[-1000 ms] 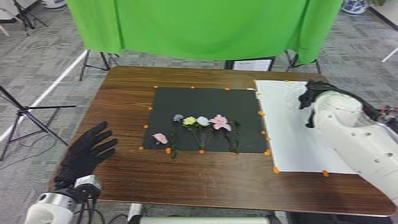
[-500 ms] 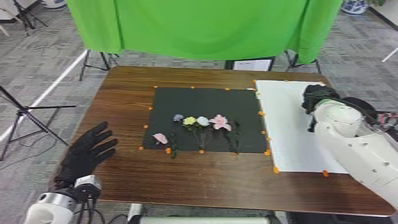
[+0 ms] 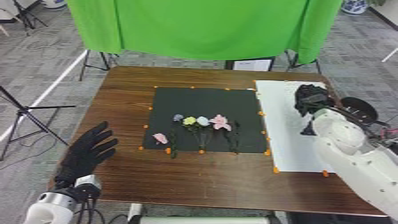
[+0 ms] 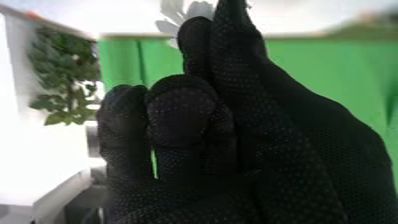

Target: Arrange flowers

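Currently, the right hand (image 3: 313,98) is above the white sheet (image 3: 298,152), its thumb and a finger pinching a white flower (image 4: 197,10), the other fingers curled. Several flowers (image 3: 189,121) lie on the black mat (image 3: 211,101), a pink bloom (image 3: 160,138) nearest the left hand (image 3: 83,154), which is open, fingers slightly spread, at the tabletop's (image 3: 187,177) left edge.

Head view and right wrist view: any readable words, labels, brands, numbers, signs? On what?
None readable.
Framed page beyond the table: any print too small to read.
Black mat, white sheet: no text seen.
Right hand's glove: no text seen.
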{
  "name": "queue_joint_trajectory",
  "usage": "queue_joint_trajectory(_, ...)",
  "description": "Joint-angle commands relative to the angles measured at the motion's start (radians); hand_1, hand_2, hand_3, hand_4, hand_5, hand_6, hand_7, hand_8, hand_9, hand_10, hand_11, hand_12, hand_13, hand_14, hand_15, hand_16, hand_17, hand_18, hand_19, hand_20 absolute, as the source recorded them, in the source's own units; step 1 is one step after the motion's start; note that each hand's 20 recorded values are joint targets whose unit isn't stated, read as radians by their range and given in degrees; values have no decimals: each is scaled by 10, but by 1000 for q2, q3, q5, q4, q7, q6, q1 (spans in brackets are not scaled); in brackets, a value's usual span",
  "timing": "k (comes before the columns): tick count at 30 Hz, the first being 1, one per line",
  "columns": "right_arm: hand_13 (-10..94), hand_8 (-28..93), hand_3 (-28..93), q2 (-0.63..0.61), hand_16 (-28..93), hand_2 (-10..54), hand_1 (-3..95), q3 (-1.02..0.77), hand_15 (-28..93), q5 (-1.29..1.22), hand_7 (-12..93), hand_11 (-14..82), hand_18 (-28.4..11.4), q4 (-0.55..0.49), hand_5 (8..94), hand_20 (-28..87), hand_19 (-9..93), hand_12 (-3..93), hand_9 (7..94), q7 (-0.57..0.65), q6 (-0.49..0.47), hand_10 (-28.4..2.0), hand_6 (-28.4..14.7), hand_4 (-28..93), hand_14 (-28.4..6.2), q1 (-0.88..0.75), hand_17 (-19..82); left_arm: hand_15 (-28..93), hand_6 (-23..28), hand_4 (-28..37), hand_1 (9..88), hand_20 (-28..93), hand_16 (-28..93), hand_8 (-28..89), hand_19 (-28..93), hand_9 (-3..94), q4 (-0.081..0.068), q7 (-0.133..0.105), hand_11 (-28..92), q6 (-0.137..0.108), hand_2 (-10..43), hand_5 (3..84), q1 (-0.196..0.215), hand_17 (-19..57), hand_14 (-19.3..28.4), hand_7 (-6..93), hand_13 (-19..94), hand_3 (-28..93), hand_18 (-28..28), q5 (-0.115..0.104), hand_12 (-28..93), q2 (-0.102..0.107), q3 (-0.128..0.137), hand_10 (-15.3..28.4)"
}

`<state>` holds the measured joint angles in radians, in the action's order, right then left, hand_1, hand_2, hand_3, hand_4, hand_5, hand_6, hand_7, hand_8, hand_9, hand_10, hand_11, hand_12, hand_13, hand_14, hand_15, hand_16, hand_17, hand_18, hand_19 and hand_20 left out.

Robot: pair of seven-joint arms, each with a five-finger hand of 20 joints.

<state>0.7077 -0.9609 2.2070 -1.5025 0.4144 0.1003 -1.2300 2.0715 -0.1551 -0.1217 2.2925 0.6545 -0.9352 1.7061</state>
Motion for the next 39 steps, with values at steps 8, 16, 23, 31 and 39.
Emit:
queue_joint_trajectory(8,777,-36,885,-4,436,-95,522,-151,646,-123,549,191,-182,-304,707,517,817,530,859,-99,-132,-54,14,-281,-8,-174,357,338,34,-272,256,79,-6,-113,414,238,3,7,226,8,-10,272,10,-95,165,219,196,713,232,2,174,-3,7,119)
queue_joint_trajectory(16,773,-29,888,25,431,-95,513,-157,652,-229,557,191,-183,-377,696,518,819,530,858,-117,-278,-48,21,-279,-12,-195,355,337,33,-274,256,79,-6,-116,414,239,3,6,227,7,-11,271,7,-93,164,222,198,714,231,1,174,-2,4,116)
queue_joint_trajectory(23,771,-23,887,48,426,-95,511,-125,660,-257,560,192,-183,-395,691,518,820,531,856,-115,-325,-45,25,-277,-15,-179,353,338,32,-275,256,79,-5,-117,413,240,5,5,227,3,-12,270,11,-92,163,223,198,715,230,0,173,-6,5,116)
queue_joint_trajectory(31,769,-9,887,64,417,-95,505,-114,669,-274,561,194,-184,-404,679,517,824,530,851,-104,-372,-41,29,-274,-18,-181,350,336,32,-276,256,80,-5,-118,413,240,4,7,228,2,-11,271,10,-93,163,224,199,715,231,1,173,-11,2,116)
queue_joint_trajectory(39,745,15,870,70,407,-95,490,-108,692,-279,555,200,-188,-403,653,521,827,533,825,-103,-386,-47,22,-277,-29,-184,331,337,33,-275,256,81,-4,-117,413,239,2,7,226,5,-10,270,10,-94,164,222,198,713,231,0,173,-5,2,117)
